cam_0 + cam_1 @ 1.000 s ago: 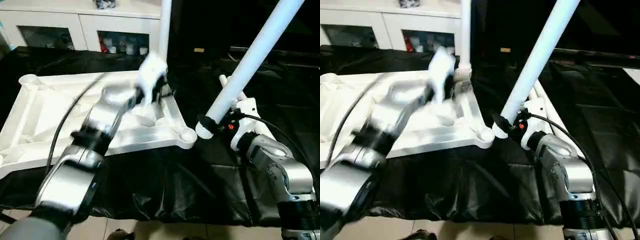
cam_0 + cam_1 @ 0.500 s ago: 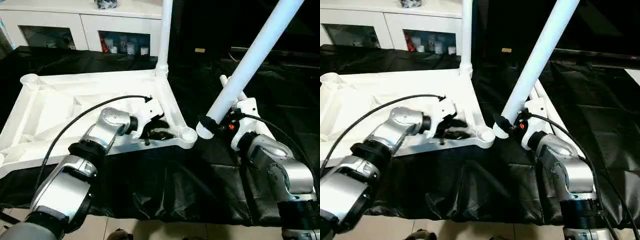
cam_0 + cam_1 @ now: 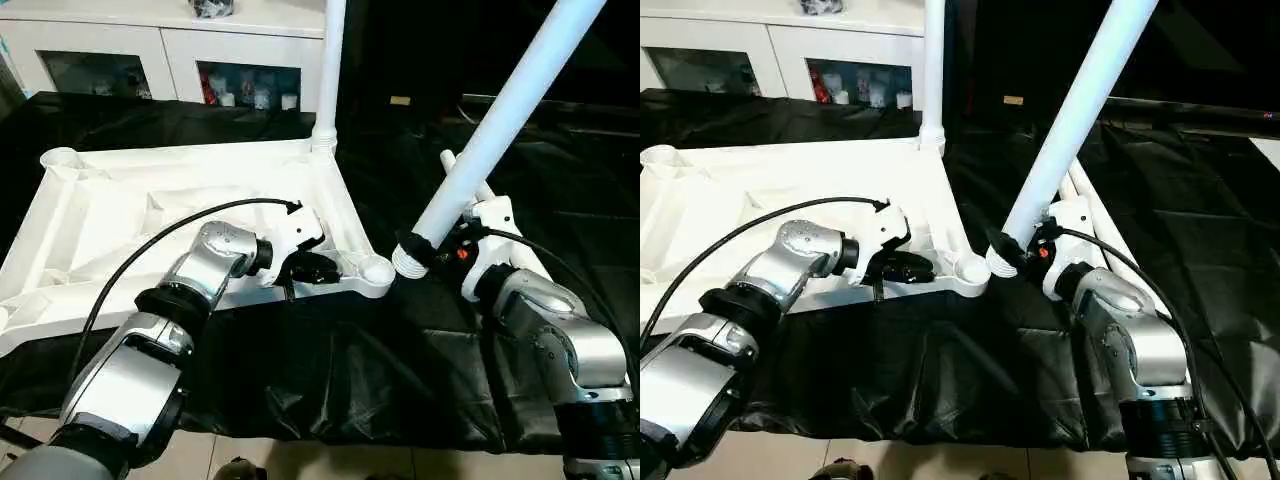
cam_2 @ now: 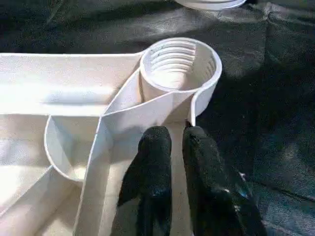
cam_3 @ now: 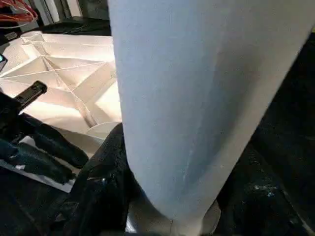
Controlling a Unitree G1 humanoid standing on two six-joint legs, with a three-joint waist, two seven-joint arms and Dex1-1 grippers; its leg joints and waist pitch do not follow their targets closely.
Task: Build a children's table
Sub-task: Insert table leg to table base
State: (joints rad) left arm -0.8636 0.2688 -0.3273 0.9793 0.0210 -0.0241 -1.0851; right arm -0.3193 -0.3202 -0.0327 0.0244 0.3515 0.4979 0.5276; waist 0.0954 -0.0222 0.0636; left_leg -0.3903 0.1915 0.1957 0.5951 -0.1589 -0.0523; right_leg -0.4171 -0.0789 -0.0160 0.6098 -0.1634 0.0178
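Note:
The white table top (image 3: 120, 210) lies upside down on the black cloth, ribs up. One white leg (image 3: 328, 70) stands upright in its far right socket. The near right socket (image 4: 179, 64) is empty. My left gripper (image 4: 177, 135) is shut on the top's front rim just beside that socket, one finger inside the wall and one outside. My right gripper (image 3: 440, 245) is shut on a second leg (image 3: 490, 140) near its threaded end, holding it tilted. The end hangs just right of the near right socket (image 3: 375, 268). In the right wrist view this leg (image 5: 187, 98) stands between black fingers (image 5: 98, 191).
More white tubes (image 3: 1078, 195) lie on the black cloth (image 3: 330, 370) behind my right gripper. A white cabinet (image 3: 150, 50) stands behind the table. The cloth's front edge drops to a tiled floor (image 3: 300, 460). My left arm's cable (image 3: 150, 260) arcs over the top.
My left arm has come down from above to the near right corner, and its fingers have closed on the rim. The right arm and its leg held still.

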